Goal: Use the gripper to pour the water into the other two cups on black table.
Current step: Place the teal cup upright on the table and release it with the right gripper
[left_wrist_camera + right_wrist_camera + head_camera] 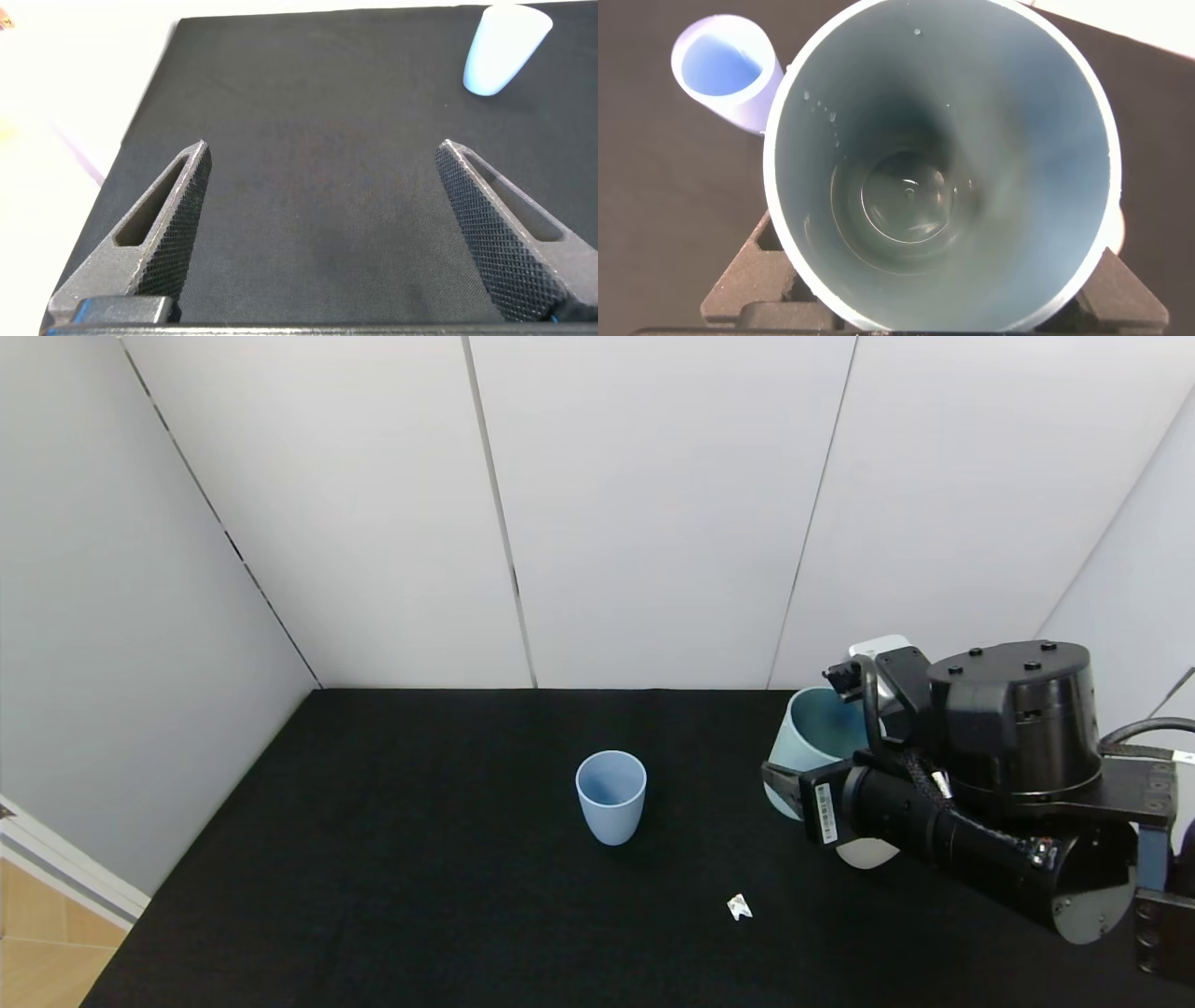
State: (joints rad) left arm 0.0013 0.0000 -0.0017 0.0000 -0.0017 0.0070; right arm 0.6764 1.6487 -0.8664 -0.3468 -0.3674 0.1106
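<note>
Pouring judged done

The right gripper (794, 782), fingers clamped on the tilted teal cup (814, 733), holds it above the black tabletop (373, 859); a little water (906, 201) remains inside. The light blue cup (611, 795) stands well apart. The left gripper (318, 224) idles, fingers apart.

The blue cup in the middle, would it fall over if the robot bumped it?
Probably yes. The light blue cup stands free on the black table, tall on a narrower base. It looks light, so it might also slide.
</note>
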